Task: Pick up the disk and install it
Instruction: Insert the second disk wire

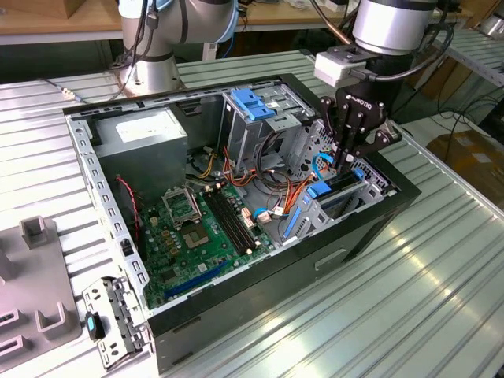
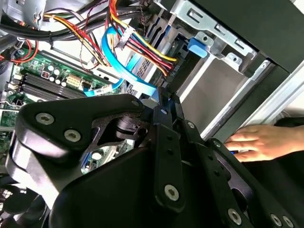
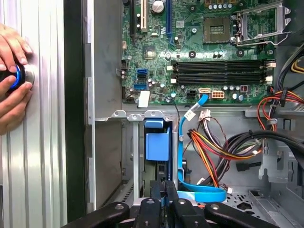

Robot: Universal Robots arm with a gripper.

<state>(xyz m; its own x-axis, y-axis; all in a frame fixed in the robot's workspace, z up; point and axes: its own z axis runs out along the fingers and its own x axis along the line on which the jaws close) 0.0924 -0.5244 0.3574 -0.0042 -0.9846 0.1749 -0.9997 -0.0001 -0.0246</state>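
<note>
Right of centre in the exterior view, the black multi-link end effector [image 1: 349,161] is clenched on the end of the blue cable, beside the dark, blue-railed disk [image 1: 337,183], edge-down in the grey metal drive bay [image 1: 319,209]. Judged risks: loose orange and blue cables [image 1: 303,185] could snag, or tilt could jam the rails.

A ribbed, silvery metal counter [image 1: 441,276] fills the exterior view, its grooves catching bright patches of reflected light. Along the far edge runs a wooden bench [image 1: 71,20] with dark space beneath it. Off the counter at the exterior view's right, a brown cardboard box [image 1: 472,153] sits low beside trailing black cables [image 1: 461,110].
</note>
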